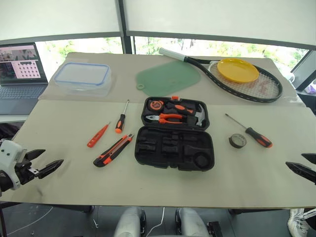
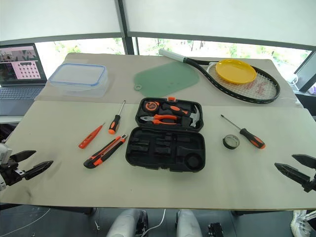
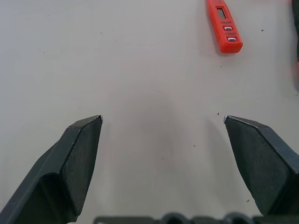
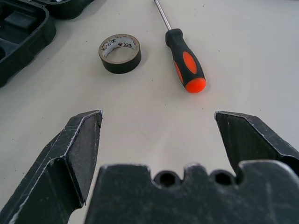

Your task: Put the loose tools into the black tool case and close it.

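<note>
The black tool case (image 1: 175, 148) lies open at the table's middle, with pliers, a hammer and a tape measure in its far half. Left of it lie a slim red tester pen, a black-and-orange screwdriver (image 1: 120, 121) and a utility knife (image 1: 113, 150). On the case's right are a small dark tape roll (image 1: 237, 141) and another black-and-orange screwdriver (image 1: 252, 132). My left gripper (image 1: 50, 162) hovers open at the table's near left edge, empty. My right gripper (image 1: 304, 166) is open at the near right edge, facing the tape roll (image 4: 120, 52) and screwdriver (image 4: 186, 65).
At the back stand a clear blue-rimmed container (image 1: 82, 78), a green cutting mat (image 1: 168, 78), and a tennis racket (image 1: 237, 79) with a yellow plate (image 1: 237, 70) on it. A laptop (image 1: 19, 74) sits off the table's far left.
</note>
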Action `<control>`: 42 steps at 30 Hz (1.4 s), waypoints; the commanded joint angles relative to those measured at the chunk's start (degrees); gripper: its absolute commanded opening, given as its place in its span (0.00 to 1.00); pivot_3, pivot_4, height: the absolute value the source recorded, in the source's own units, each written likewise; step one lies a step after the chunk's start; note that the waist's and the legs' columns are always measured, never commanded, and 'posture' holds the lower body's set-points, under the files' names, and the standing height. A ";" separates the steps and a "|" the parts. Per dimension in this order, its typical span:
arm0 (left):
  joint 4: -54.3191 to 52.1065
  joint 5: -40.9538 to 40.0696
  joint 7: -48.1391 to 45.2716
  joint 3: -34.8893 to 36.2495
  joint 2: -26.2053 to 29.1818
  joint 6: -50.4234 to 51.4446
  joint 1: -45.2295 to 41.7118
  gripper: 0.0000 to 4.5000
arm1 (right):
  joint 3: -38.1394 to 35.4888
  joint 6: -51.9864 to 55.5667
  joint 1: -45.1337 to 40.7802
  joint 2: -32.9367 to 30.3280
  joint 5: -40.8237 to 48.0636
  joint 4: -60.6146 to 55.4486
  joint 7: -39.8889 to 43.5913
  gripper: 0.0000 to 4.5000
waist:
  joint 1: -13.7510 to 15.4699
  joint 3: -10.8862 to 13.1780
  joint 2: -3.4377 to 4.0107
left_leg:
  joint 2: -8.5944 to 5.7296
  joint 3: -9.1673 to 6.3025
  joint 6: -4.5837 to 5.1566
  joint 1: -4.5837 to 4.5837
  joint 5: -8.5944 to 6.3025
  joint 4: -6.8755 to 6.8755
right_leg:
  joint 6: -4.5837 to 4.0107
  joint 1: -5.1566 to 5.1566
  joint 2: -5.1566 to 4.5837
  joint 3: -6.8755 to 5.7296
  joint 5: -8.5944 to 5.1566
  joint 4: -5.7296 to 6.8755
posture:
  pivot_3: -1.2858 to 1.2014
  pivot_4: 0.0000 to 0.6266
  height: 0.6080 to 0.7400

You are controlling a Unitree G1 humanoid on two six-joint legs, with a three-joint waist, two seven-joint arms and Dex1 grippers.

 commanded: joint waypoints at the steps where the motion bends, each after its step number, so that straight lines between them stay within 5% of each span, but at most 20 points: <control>1: -2.28 0.07 2.66 2.01 -0.68 0.71 0.53 1.00 | 0.05 -1.00 -0.95 0.53 0.03 -1.58 -1.43 0.99 | -0.03 0.00 0.00 | 0.00 0.00 0.00 0.00 0.00 -0.01 | 0.00 0.00 0.00 0.00 0.00 0.00 | 0.52 0.24 0.99; 11: -17.57 -6.26 11.66 -0.51 0.74 20.09 -7.14 1.00 | 0.06 1.83 -1.81 1.80 1.91 -13.33 -6.14 0.99 | 0.19 0.00 0.04 | -0.06 -0.02 -0.04 0.02 0.03 -0.04 | 0.22 0.04 -0.02 -0.02 0.13 0.05 | 0.52 0.24 0.99; 21: -20.59 -9.98 29.64 -17.70 -5.53 52.23 -37.69 1.00 | 5.71 13.63 -6.33 3.11 12.09 -41.09 -14.98 0.99 | -0.05 0.04 -0.06 | -0.21 -0.14 -0.06 0.01 0.09 0.00 | 0.50 0.11 0.20 0.07 0.30 0.15 | 0.52 0.24 0.99; 26: -15.17 -7.17 34.23 -23.76 -11.85 56.05 -46.06 1.00 | 10.35 14.94 -10.49 3.97 13.24 -46.49 -19.33 0.99 | -0.01 0.08 -0.14 | -0.31 -0.15 -0.07 -0.04 0.10 0.05 | 0.51 0.08 0.25 0.08 0.30 0.12 | 0.52 0.24 0.99; 36: -2.72 1.88 35.34 -33.98 -18.12 47.31 -51.49 1.00 | 16.66 14.72 -12.93 6.14 14.33 -50.47 -21.81 0.99 | 0.12 0.11 -0.20 | -0.32 -0.18 -0.01 -0.23 0.07 0.30 | 0.55 0.06 0.26 0.02 0.32 0.12 | 0.52 0.24 0.99; 42: -0.49 3.55 33.04 -35.60 -19.12 45.56 -51.00 0.59 | 18.03 14.31 -13.16 6.53 14.45 -51.26 -22.56 1.00 | 0.23 0.11 -0.19 | -0.29 -0.19 0.00 -0.22 0.06 0.30 | 0.55 0.07 0.23 0.02 0.32 0.14 | 0.52 0.24 0.99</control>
